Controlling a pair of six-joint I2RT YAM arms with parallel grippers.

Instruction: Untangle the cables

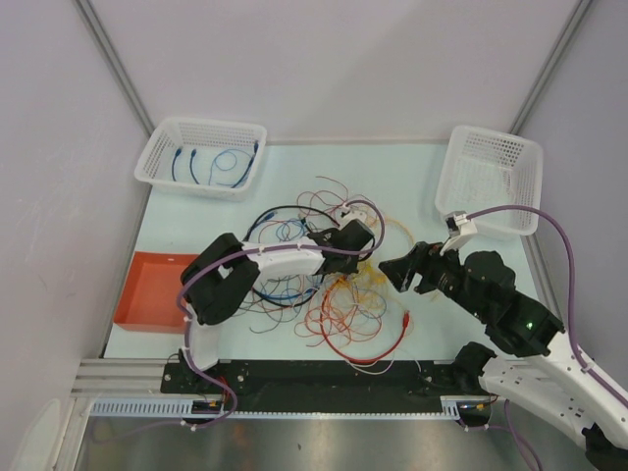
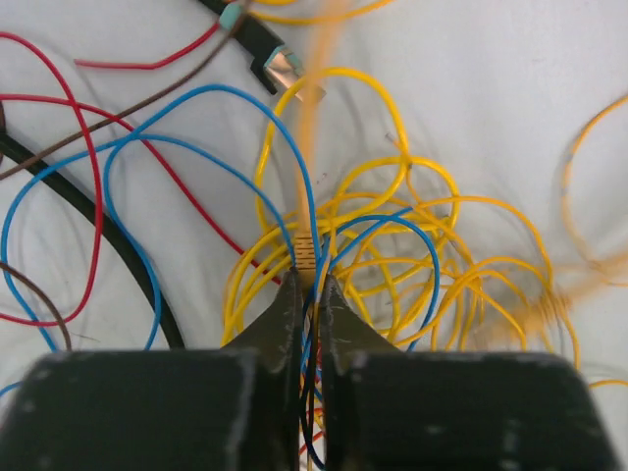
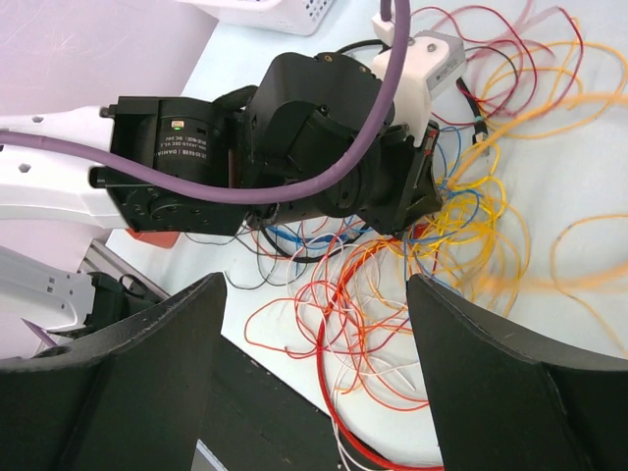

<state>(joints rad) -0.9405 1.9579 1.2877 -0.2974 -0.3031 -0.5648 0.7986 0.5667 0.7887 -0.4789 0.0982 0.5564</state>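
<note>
The cables (image 1: 339, 304) were red, yellow, blue, orange and black; the table (image 1: 412, 191) pale mint, the far-left basket (image 1: 160, 165) and far-right basket (image 1: 491, 162) white lattice, the tray (image 1: 147, 294) orange.

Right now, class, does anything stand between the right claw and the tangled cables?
Nothing visible does. The open right claw hangs to the right of the tangle, whose red and orange loops show bare between its fingers. The left claw, shut on an orange cable, sits farther on, at the yellow loops.
</note>
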